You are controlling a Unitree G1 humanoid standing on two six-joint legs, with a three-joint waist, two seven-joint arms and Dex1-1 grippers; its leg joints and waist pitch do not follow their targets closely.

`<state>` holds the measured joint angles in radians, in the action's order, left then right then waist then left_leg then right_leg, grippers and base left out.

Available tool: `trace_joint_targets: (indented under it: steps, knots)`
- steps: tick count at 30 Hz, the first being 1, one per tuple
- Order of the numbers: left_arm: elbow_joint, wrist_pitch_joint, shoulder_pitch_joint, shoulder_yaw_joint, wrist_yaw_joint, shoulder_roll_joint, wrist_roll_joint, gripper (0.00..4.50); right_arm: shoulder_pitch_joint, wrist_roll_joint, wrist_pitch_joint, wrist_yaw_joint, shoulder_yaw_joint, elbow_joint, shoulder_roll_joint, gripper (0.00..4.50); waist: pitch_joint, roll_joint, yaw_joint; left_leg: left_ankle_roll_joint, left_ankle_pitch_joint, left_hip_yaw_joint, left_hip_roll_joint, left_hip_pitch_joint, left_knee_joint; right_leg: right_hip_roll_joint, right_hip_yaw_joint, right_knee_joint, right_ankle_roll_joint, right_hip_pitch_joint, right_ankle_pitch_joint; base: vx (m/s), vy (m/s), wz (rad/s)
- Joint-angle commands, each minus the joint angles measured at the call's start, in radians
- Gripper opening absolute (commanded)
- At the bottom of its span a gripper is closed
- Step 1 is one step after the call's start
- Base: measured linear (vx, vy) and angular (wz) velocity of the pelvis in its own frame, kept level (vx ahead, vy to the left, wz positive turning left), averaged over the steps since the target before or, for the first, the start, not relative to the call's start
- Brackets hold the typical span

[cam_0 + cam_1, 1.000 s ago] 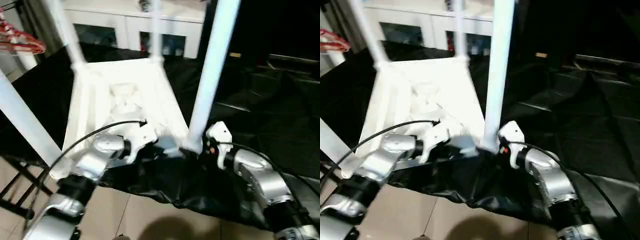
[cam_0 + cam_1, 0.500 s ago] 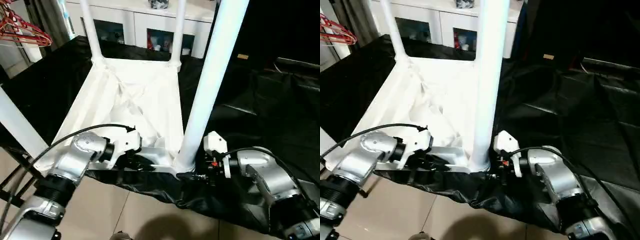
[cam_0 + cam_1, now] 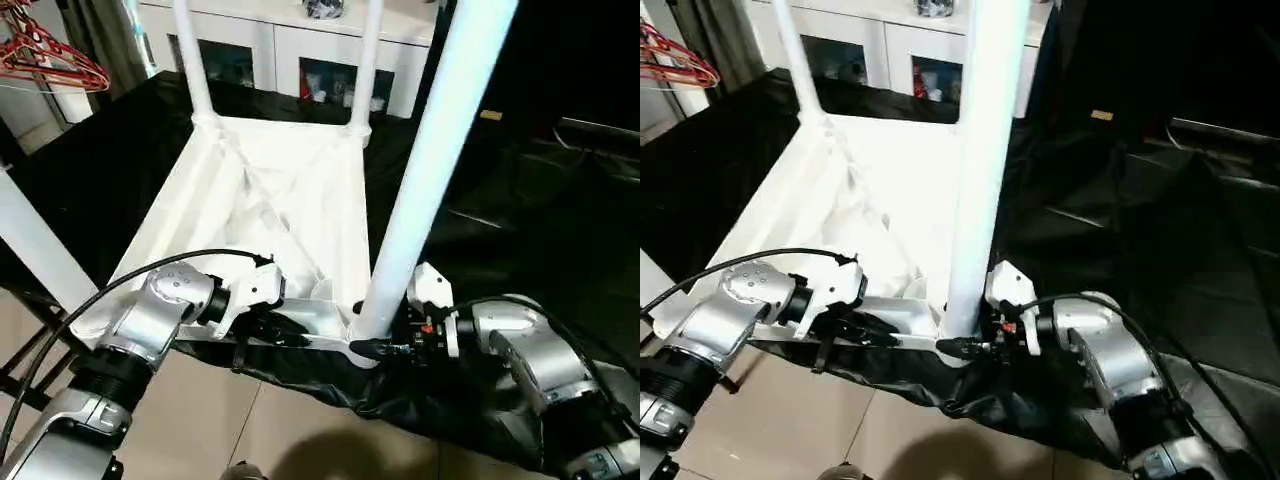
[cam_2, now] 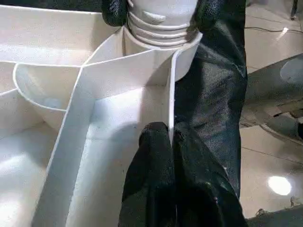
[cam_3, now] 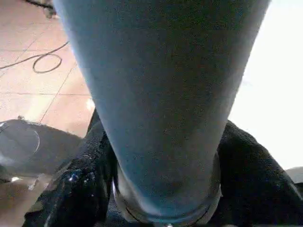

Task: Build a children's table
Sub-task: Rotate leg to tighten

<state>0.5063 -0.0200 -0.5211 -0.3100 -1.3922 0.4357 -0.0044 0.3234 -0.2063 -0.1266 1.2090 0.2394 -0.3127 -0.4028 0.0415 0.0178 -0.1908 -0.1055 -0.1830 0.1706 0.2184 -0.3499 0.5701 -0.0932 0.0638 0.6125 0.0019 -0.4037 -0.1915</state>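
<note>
Right gripper [image 3: 372, 349] is wrapped around the base of the nearest table leg [image 3: 430, 170], one black finger on each side of the round shaft, right where it meets the corner socket [image 4: 161, 45]. From the right wrist camera the leg [image 5: 161, 94] rises straight up between the two fingers [image 5: 78, 189], both pressed against it, so that gripper is holding the leg.

Left gripper [image 3: 275, 328] sits along the near edge of the table top [image 3: 270, 200], fingers pinched together on the thin upright rim wall [image 4: 171, 94] just short of that same corner. The left wrist camera shows the two black fingers [image 4: 154, 156] clamped on either side of the white rim, with the threaded end of the leg seated in the socket beyond them.

Table top lies upside down, ribbed underside up, on a black cloth [image 3: 520, 230] spread over the work surface. All four legs stand upright at its corners: two at the far end [image 3: 192, 60], one at the left [image 3: 35, 250], and the gripped one at the near right. Behind it stands a white cabinet [image 3: 290, 50] with glass doors, and red hangers [image 3: 50, 60] hang at the far left.
</note>
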Motion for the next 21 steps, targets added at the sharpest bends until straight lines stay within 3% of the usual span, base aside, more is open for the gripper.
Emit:
trace_joint_targets:
  steps: [1, 2, 4, 8, 10, 13, 18, 20, 21]
  knots:
    - [0.019, -0.004, -0.025, 0.021, 0.073, -0.031, -0.012, 0.00, -0.023, -0.004, -0.012, -0.009, 0.026, 0.020, 0.014, 2.66, -0.058, -0.004, 0.002, 0.026, -0.206, 0.007, 0.009, 0.003, -0.061, -0.042, -0.036, -0.057, -0.227, 0.054, -0.086, 0.000, 0.000, 0.00]
    - [0.029, -0.005, -0.032, 0.029, 0.112, -0.046, -0.004, 0.00, -0.027, 0.005, 0.000, -0.047, 0.018, 0.008, 0.031, 2.66, -0.056, -0.012, 0.000, 0.019, -0.231, 0.007, 0.010, 0.005, -0.064, -0.042, -0.037, -0.064, -0.219, 0.050, -0.128, 0.000, 0.000, 0.00]
    - [0.041, -0.016, -0.040, 0.035, 0.149, -0.062, 0.004, 0.00, -0.028, 0.012, 0.006, -0.092, 0.006, -0.009, 0.051, 2.65, -0.055, -0.009, 0.001, 0.006, -0.257, 0.004, 0.009, 0.004, -0.069, -0.046, -0.037, -0.069, -0.200, 0.053, -0.195, 0.000, 0.000, 0.00]
    - [0.078, -0.080, -0.070, 0.050, 0.334, -0.160, 0.034, 0.00, -0.001, 0.030, 0.012, -0.369, -0.074, -0.115, 0.196, 2.65, -0.050, -0.003, 0.011, -0.027, -0.290, -0.002, 0.007, 0.005, -0.078, -0.054, -0.035, -0.087, -0.141, 0.046, -0.372, 0.000, 0.000, 0.00]
    - [0.092, -0.095, -0.086, 0.044, 0.417, -0.208, 0.058, 0.00, 0.012, 0.030, 0.013, -0.465, -0.097, -0.152, 0.264, 2.64, -0.051, 0.003, 0.019, -0.021, -0.300, -0.002, 0.005, 0.007, -0.077, -0.055, -0.035, -0.094, -0.123, 0.042, -0.411, 0.000, 0.000, 0.00]
    - [0.110, -0.104, -0.101, 0.034, 0.482, -0.249, 0.080, 0.00, 0.034, 0.063, 0.010, -0.570, -0.094, -0.194, 0.318, 2.64, -0.051, 0.001, 0.023, -0.009, -0.283, -0.002, 0.004, 0.004, -0.078, -0.052, -0.036, -0.096, -0.111, 0.040, -0.411, 0.000, 0.000, 0.00]
    - [0.125, -0.107, -0.114, 0.013, 0.565, -0.310, 0.119, 0.00, 0.080, 0.124, 0.001, -0.778, -0.103, -0.268, 0.415, 2.64, -0.053, 0.000, 0.030, -0.020, -0.265, -0.003, 0.003, 0.001, -0.081, -0.051, -0.036, -0.094, -0.103, 0.040, -0.384, 0.000, 0.000, 0.00]
    - [0.113, -0.106, -0.111, -0.001, 0.588, -0.334, 0.139, 0.00, 0.099, 0.145, 0.024, -0.831, -0.109, -0.296, 0.451, 2.64, -0.055, -0.006, 0.032, -0.020, -0.262, -0.003, 0.003, -0.001, -0.082, -0.050, -0.037, -0.092, -0.105, 0.040, -0.354, 0.000, 0.000, 0.00]
    - [0.100, -0.095, -0.107, -0.015, 0.584, -0.341, 0.147, 0.00, 0.106, 0.148, 0.042, -0.834, -0.109, -0.300, 0.462, 2.99, -0.056, -0.008, 0.032, -0.019, -0.261, -0.003, 0.004, -0.001, -0.081, -0.050, -0.037, -0.091, -0.107, 0.040, -0.341, 0.000, 0.000, 0.00]
